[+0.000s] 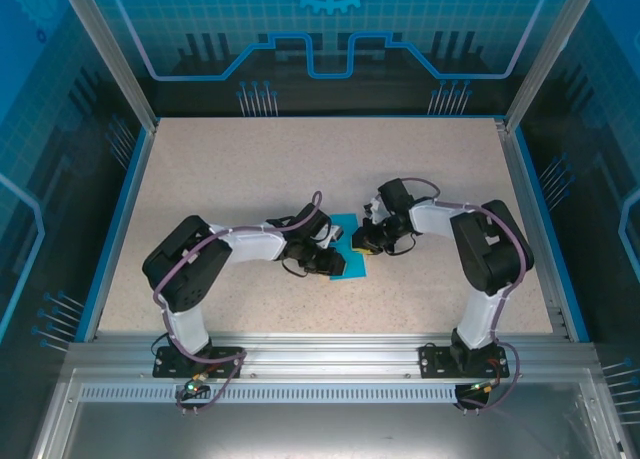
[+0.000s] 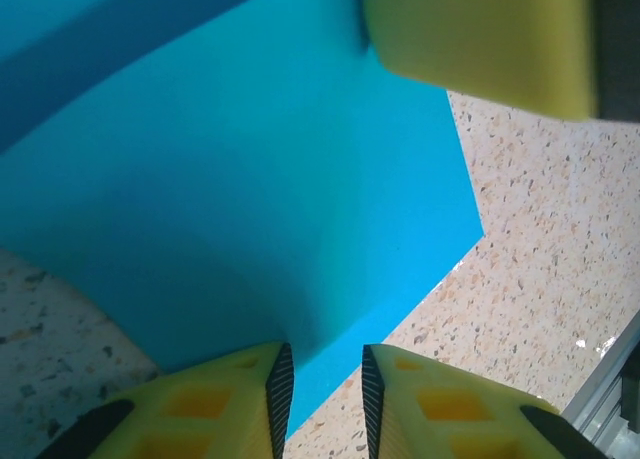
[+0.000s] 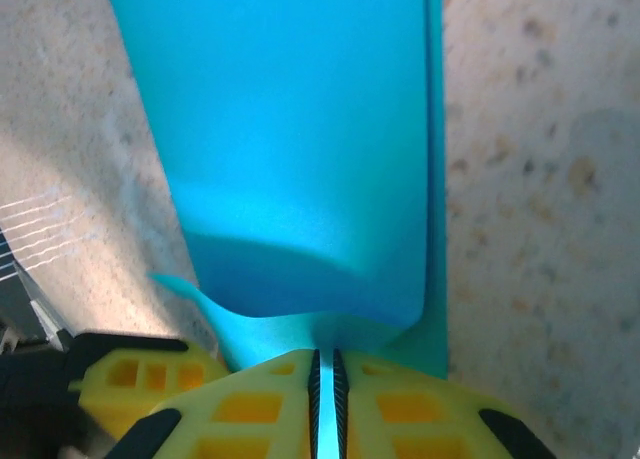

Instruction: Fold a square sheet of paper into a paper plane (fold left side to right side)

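Note:
The square sheet of paper (image 1: 354,268) is bright cyan-blue and lies mid-table between the two arms, partly folded over itself. My right gripper (image 1: 360,243) is slightly open over it. In the right wrist view the sheet (image 3: 300,129) curls up in front of the slightly open right gripper (image 3: 324,361). My left gripper (image 1: 334,263) sits at the sheet's left side. In the left wrist view the left gripper (image 2: 325,369) is open, and a sheet (image 2: 270,179) edge runs across the gap between its jaws. The paper plane is not finished yet.
The speckled beige tabletop (image 1: 250,169) stretches around the sheet inside a blue-edged frame. A yellow finger (image 2: 480,39) of the right gripper shows at the top of the left wrist view. A metal rail (image 1: 320,354) runs along the near edge by the arm bases.

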Robot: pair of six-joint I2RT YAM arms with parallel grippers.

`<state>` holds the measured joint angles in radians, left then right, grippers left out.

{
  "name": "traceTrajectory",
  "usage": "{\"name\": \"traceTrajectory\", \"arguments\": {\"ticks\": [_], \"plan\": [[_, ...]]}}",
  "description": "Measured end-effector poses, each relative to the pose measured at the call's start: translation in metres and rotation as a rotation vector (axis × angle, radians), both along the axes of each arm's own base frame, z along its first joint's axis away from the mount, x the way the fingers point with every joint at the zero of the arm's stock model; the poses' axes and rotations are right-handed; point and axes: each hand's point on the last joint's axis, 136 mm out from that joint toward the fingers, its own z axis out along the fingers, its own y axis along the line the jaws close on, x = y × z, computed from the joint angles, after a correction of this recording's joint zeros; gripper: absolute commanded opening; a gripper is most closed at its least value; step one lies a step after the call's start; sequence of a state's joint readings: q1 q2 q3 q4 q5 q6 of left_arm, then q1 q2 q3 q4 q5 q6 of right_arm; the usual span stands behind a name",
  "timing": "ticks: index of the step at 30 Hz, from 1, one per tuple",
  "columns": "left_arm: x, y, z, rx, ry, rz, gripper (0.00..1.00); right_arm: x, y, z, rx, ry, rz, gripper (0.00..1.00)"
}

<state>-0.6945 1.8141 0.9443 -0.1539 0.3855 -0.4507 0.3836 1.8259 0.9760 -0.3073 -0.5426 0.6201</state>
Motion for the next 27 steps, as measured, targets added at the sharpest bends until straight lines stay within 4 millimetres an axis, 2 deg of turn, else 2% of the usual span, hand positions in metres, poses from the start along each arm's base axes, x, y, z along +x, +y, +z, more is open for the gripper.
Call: {"name": "traceTrajectory", "arguments": {"ticks": [4, 7, 12, 17, 20, 27], "plan": [[-0.001, 0.002, -0.001, 0.003, -0.004, 0.006, 0.25, -0.001, 0.005, 0.021, 0.044, -0.046, 0.026, 0.08], [-0.001, 0.003, -0.002, 0.009, -0.007, 0.010, 0.24, -0.004, 0.009, 0.025, 0.065, -0.047, 0.043, 0.07], [-0.001, 0.004, -0.002, 0.012, -0.009, 0.012, 0.24, -0.017, 0.021, 0.020, 0.080, -0.019, 0.083, 0.06], [-0.001, 0.006, -0.003, 0.017, -0.012, 0.015, 0.23, -0.030, 0.031, 0.005, 0.079, 0.032, 0.121, 0.07], [-0.001, 0.007, -0.003, 0.020, -0.014, 0.016, 0.23, -0.032, 0.032, -0.002, 0.072, 0.052, 0.125, 0.07], [-0.001, 0.008, -0.003, 0.022, -0.015, 0.018, 0.23, -0.032, 0.036, -0.004, 0.074, 0.065, 0.128, 0.08]]}}
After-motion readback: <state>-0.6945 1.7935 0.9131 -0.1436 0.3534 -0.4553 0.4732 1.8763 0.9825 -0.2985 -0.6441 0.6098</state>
